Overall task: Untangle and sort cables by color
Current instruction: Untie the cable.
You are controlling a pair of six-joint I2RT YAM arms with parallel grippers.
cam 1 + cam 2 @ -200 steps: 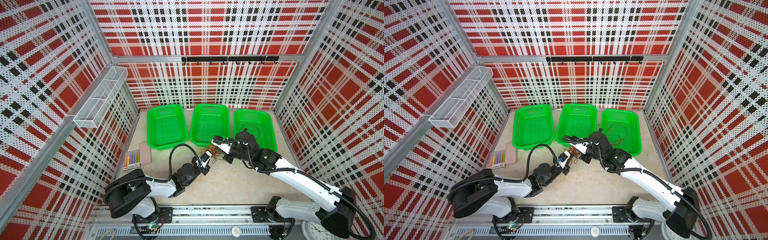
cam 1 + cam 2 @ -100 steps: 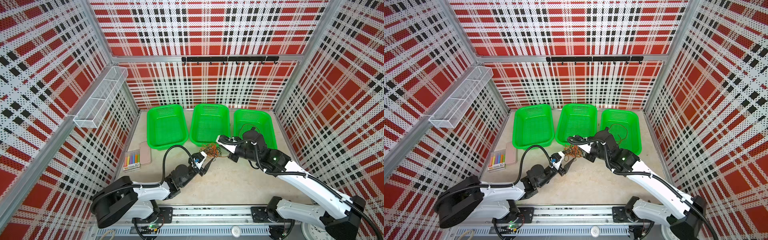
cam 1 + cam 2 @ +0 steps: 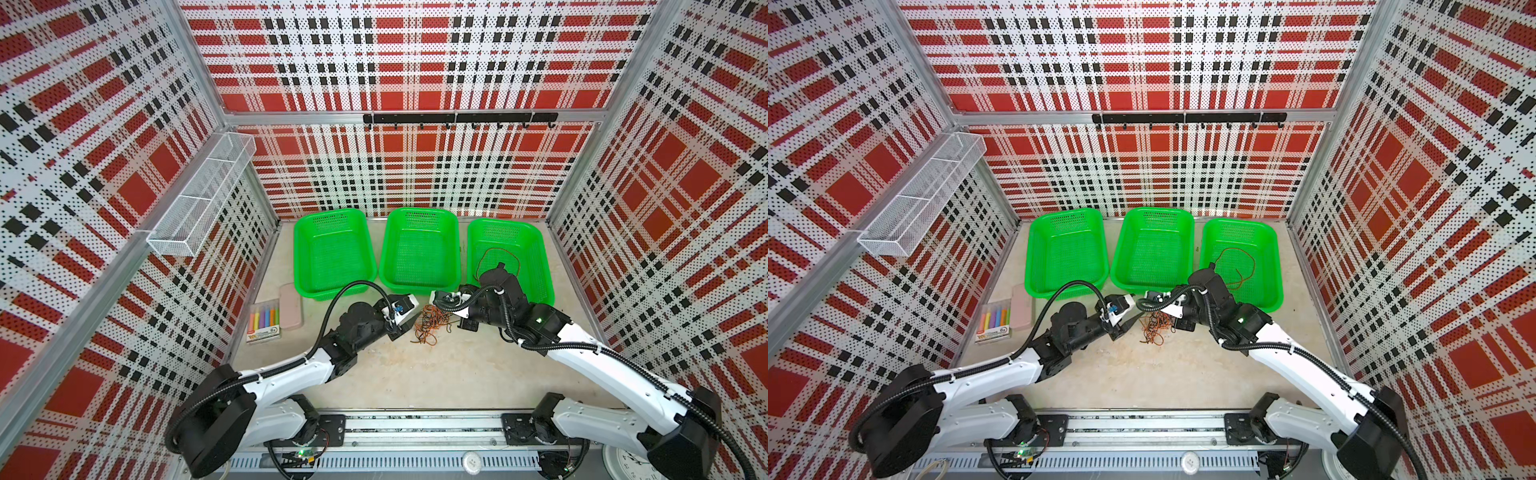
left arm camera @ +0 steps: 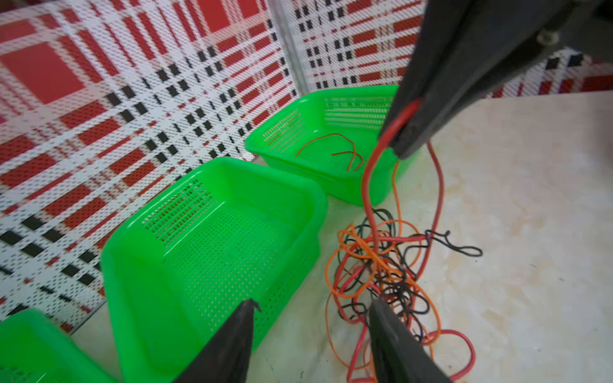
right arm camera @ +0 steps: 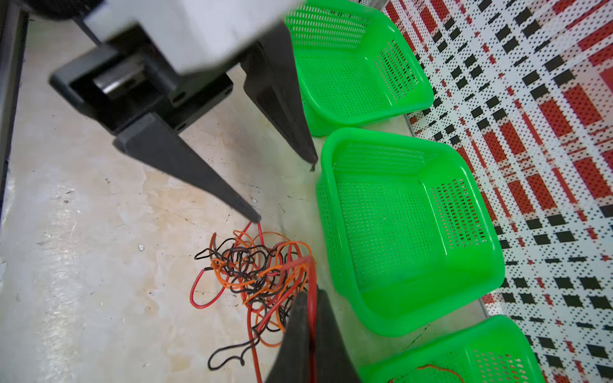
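Note:
The cables (image 3: 430, 324) (image 3: 1156, 326) lie as a tangle of black, orange and red strands on the table, in front of the middle green basket (image 3: 384, 257). My left gripper (image 4: 313, 303) (image 5: 285, 190) is open beside the tangle (image 4: 381, 265), one fingertip (image 5: 257, 217) at its edge. My right gripper (image 5: 310, 293) (image 4: 398, 146) is shut on a red cable that runs down into the tangle (image 5: 255, 268). One reddish-brown cable (image 3: 498, 257) (image 4: 331, 149) lies loose in the right basket (image 3: 544, 266). No cables show in the left basket (image 3: 297, 257).
A crayon box (image 3: 264, 322) and a pink case (image 3: 291, 305) lie near the left wall. A wire mesh shelf (image 3: 203, 203) hangs on that wall, and a black hook rail (image 3: 457, 118) on the back wall. Plaid walls enclose three sides.
My left gripper has gone from shut to open beside the tangle. The right gripper has stayed shut on the red cable and has shifted slightly to the right.

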